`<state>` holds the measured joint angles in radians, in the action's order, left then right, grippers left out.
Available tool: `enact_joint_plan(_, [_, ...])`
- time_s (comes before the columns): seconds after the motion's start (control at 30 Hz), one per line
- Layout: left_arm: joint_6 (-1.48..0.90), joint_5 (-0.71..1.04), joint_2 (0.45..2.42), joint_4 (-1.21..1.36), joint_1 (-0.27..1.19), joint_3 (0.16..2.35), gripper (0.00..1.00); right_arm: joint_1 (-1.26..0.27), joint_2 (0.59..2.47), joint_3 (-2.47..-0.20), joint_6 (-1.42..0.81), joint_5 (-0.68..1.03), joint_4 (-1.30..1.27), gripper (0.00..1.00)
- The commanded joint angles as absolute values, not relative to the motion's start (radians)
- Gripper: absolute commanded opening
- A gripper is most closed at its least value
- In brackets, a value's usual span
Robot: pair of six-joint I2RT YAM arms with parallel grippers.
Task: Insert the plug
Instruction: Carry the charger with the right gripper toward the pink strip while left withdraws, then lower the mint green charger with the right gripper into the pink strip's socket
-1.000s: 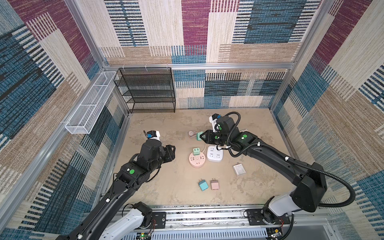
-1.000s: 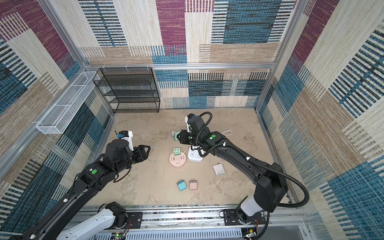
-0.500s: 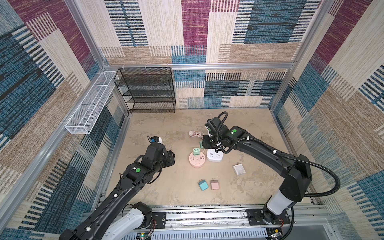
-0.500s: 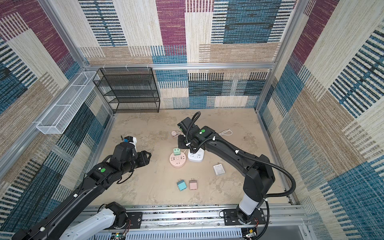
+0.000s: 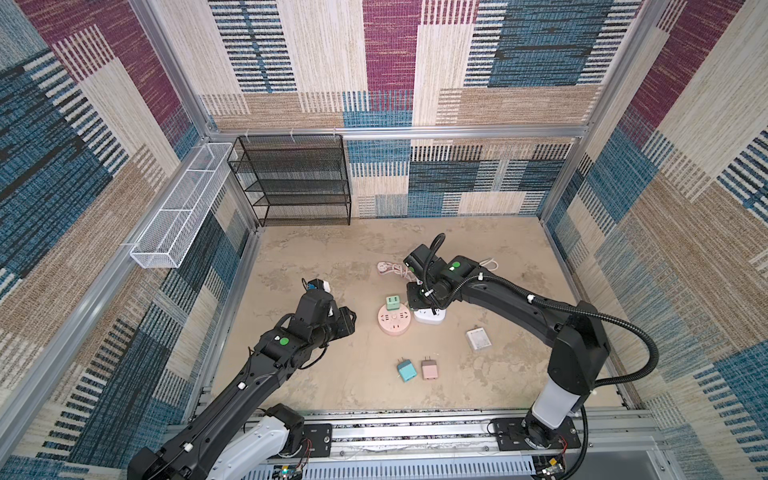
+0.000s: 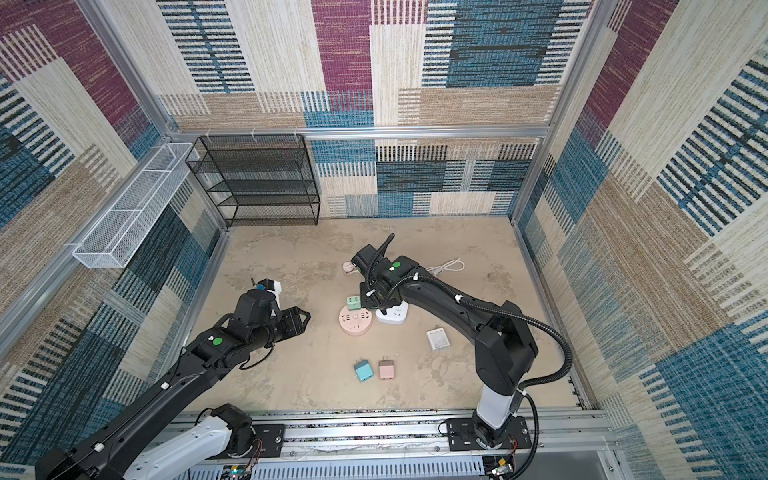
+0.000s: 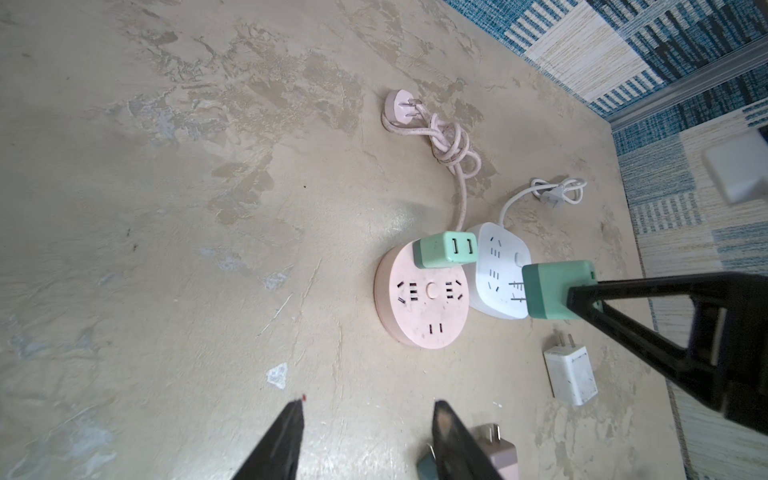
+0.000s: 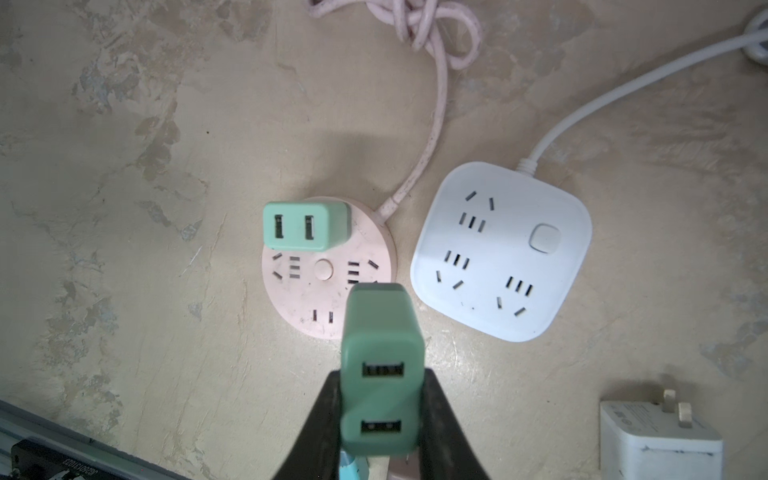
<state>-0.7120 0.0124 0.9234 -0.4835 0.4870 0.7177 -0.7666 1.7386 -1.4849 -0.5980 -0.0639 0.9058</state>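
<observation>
The green plug (image 8: 380,365), a small block with 2 USB slots on its back, is hanging in the air above the table (image 5: 332,257). The right claw (image 8: 381,388) is pinching it on 2 sides, its black fingers (image 7: 665,291) pressing tight against it. The plug's 2 metal prongs are pointing down and showing bare, not seated in any socket. It is hovering where a round pink power strip (image 8: 328,274) and a square white power strip (image 8: 500,249) are sitting just beside each other.

A mint plug (image 8: 305,226) is standing plugged into the pink strip, close to where its cord leaves. That pink cord (image 7: 444,137) is lying in a loose knot behind the strips, and a white cord (image 7: 557,193) is lying looped near it.

The left claw (image 7: 370,409) is hovering near the pink strip but apart from it, its fingers standing wide with nothing between them.

A white charger (image 5: 478,338) is lying on the table off to the right. A teal charger (image 5: 406,370) and a pink charger (image 5: 430,369) are lying side by side nearer the front rail. A black wire shelf (image 5: 297,178) is standing in the back left corner, with a white wire basket (image 5: 183,212) hanging on the left wall.
</observation>
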Motion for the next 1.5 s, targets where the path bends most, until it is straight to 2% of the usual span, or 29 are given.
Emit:
enact_joint_plan(0.0, [-0.752,0.030,0.921,-0.453,0.486,0.712,0.54,-0.770,1.739,-1.478,-0.644,-0.082,0.880,0.00])
enact_joint_plan(0.93, [-0.767,0.112,0.963,-0.407,0.486,0.672,0.54,-0.821,1.866,-1.543,-0.654,-0.130,0.852,0.00])
enact_joint_plan(1.47, [-0.767,0.126,0.982,-0.388,0.486,0.660,0.54,-0.820,1.918,-1.556,-0.639,-0.088,0.843,0.00])
